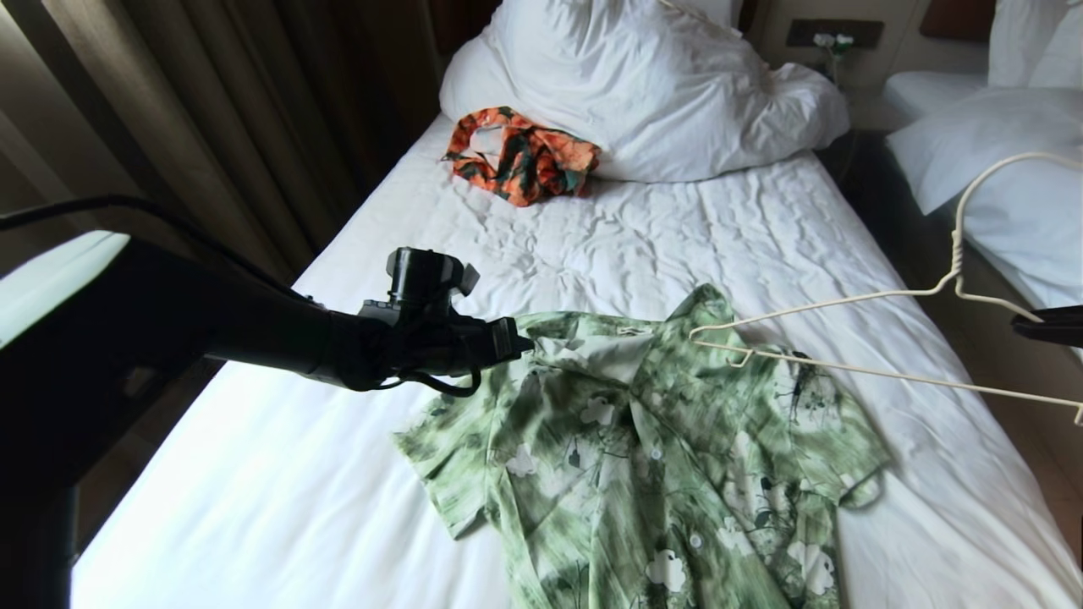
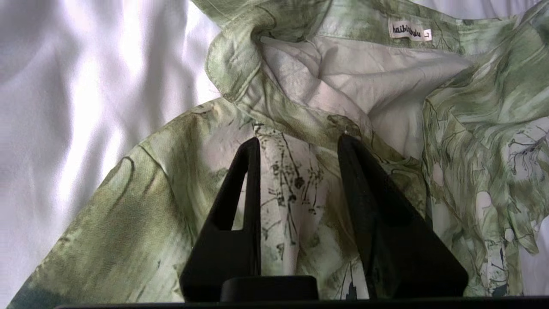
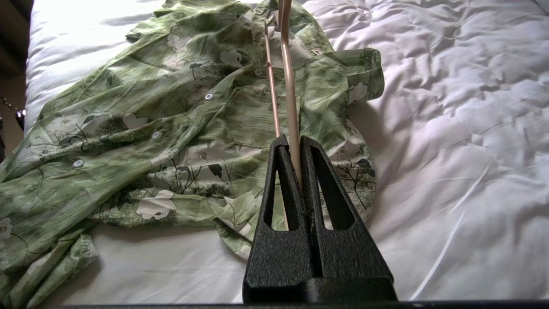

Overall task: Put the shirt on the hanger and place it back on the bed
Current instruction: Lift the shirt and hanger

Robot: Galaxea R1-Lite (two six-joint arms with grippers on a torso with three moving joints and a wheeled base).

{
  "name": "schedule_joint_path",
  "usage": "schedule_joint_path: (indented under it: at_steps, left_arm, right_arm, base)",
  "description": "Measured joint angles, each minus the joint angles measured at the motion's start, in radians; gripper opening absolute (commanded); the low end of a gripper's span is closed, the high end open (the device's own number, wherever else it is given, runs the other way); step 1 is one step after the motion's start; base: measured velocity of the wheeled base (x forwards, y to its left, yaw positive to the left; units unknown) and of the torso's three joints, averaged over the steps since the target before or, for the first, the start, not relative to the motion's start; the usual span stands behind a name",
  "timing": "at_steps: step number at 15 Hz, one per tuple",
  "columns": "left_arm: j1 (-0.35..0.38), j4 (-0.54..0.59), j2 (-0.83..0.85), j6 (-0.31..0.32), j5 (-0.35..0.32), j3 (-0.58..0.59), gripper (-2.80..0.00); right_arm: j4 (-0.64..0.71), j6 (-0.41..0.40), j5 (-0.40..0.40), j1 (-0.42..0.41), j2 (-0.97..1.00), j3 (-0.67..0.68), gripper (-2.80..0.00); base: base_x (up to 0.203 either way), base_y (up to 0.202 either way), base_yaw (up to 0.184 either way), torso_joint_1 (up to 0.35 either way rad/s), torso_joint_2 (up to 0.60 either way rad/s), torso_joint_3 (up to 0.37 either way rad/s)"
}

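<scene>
L claw (image 2: pixel 299 143) parted at shirt (image 1: pixel 651 474) collar edge.

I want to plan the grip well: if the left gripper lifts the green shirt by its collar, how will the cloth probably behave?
The shirt lies creased and folded on the bed, so it is probably floppy and would sag below the left gripper. It looks thin, so likely light. The open collar may fold shut when lifted.
</scene>
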Motion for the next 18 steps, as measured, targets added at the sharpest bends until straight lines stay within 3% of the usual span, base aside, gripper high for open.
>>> schedule_joint_path:
  at_steps: [8, 18]
  left_arm:
    - [0.001, 0.007, 0.095, -0.008, -0.003, -0.095, 0.0]
    - [-0.056, 0.01, 0.198, -0.048, -0.002, -0.243, 0.0]
  right_arm:
    - [0.0, 0.0, 0.0, 0.001, 0.008, -0.012, -2.8]
    - [0.0, 0.0, 0.0, -0.006, 0.014, -0.024, -2.8]
  base:
    - [0.0, 0.0, 0.0, 0.0, 0.0, 0.0]
    - [0.0, 0.0, 0.0, 0.0, 0.0, 0.0]
